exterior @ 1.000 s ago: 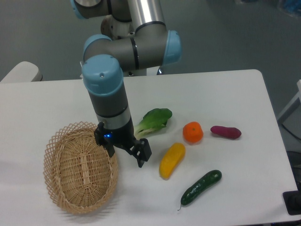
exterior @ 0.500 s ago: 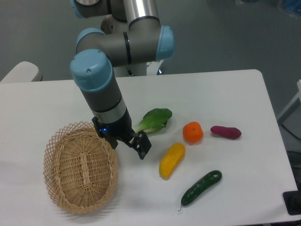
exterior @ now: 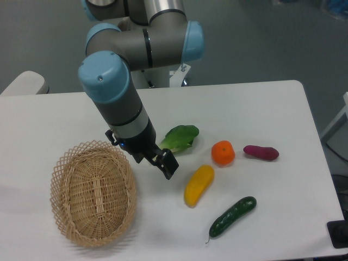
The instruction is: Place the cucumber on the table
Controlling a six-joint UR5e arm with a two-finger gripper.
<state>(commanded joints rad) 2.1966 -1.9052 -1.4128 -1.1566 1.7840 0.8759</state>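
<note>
The dark green cucumber (exterior: 232, 216) lies flat on the white table (exterior: 261, 109) near the front edge, right of centre, its thin stem tip pointing front-left. My gripper (exterior: 167, 166) hangs well to its left, between the wicker basket and the yellow vegetable, tilted toward the right. It holds nothing. Only one dark finger (exterior: 169, 164) shows clearly, but the jaws stand wide open.
An oval wicker basket (exterior: 93, 194) sits at the front left. A bok choy (exterior: 178, 138), a yellow vegetable (exterior: 198, 185), an orange (exterior: 223, 153) and a purple sweet potato (exterior: 261, 153) lie mid-table. A dark object (exterior: 339, 234) sits at the right front corner.
The arm has swung and risen, and the gripper now points further right, toward the yellow vegetable. The cucumber and the other items have stayed put.
</note>
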